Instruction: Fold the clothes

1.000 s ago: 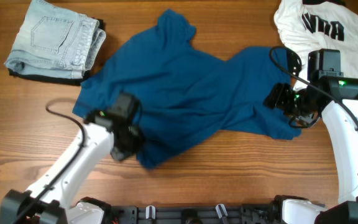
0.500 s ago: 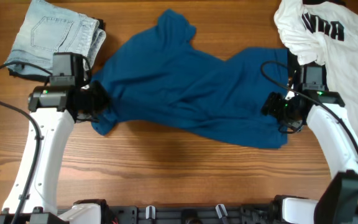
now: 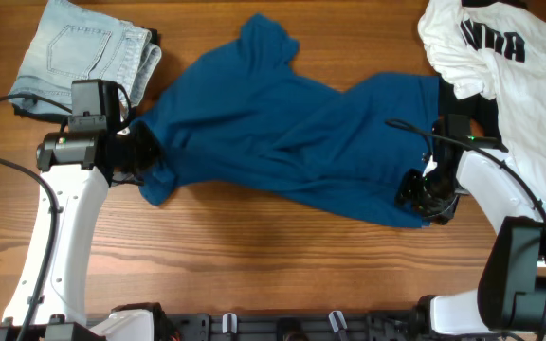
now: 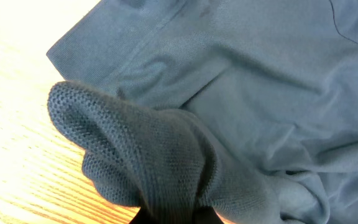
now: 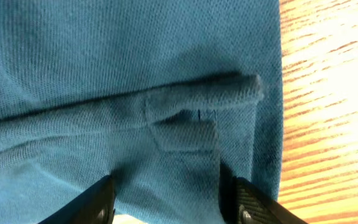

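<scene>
Two garments lie on the wooden table beside a folded pair of pale denim shorts. The dark-blue shirt starts just right of the denim and sprawls away from it in a long slanted band, unfolded and rumpled, with shallow creases across its middle. One lobe pokes up along its top edge, level with the denim. Up close its cloth is a fine knit with a stitched hem.

The white jersey, black lettering across it, lies well apart from the denim, beyond the shirt's far end and touching that end.

The left gripper sits just below and right of the denim, at the shirt's near corner. That corner is gathered into a thick wad, and in the left wrist view the wad rises out of the pinched fingers, so the jaws are clamped on the shirt.

The right gripper is far from the denim, at the lower edge of the shirt's far end. Its fingers stand wide apart over the hem, with a small raised fold of blue cloth between them and bare wood just beside.
</scene>
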Available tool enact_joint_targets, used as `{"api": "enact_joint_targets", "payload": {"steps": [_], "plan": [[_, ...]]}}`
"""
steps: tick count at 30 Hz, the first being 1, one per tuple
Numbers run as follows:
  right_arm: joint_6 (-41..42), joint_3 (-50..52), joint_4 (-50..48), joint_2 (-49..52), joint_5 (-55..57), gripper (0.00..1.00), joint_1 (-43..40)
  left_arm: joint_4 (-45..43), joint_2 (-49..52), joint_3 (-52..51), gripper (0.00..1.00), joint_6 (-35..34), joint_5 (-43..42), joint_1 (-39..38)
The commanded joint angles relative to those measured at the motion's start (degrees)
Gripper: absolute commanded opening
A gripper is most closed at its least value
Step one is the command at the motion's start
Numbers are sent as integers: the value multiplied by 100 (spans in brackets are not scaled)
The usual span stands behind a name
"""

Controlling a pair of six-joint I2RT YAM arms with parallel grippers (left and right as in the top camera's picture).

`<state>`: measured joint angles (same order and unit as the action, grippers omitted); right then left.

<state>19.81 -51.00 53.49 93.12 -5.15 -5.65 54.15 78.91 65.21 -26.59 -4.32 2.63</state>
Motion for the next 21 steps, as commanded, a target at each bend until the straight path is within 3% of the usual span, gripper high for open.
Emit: {"api": "enact_joint_targets", "payload": {"steps": [1,9,14,21], "plan": [[-74,2,-127,-179,-107,56,7,-35,-17,57,4,120,94,26],[-181,125,-817,-173,-55,50,7,2,-17,52,5,243,79,26],[-162,164,-411,-175,-66,27,9,35,-15,52,5,243,74,26],[-177,164,-297,-173,-66,29,7,55,-17,52,5,240,74,26]]}}
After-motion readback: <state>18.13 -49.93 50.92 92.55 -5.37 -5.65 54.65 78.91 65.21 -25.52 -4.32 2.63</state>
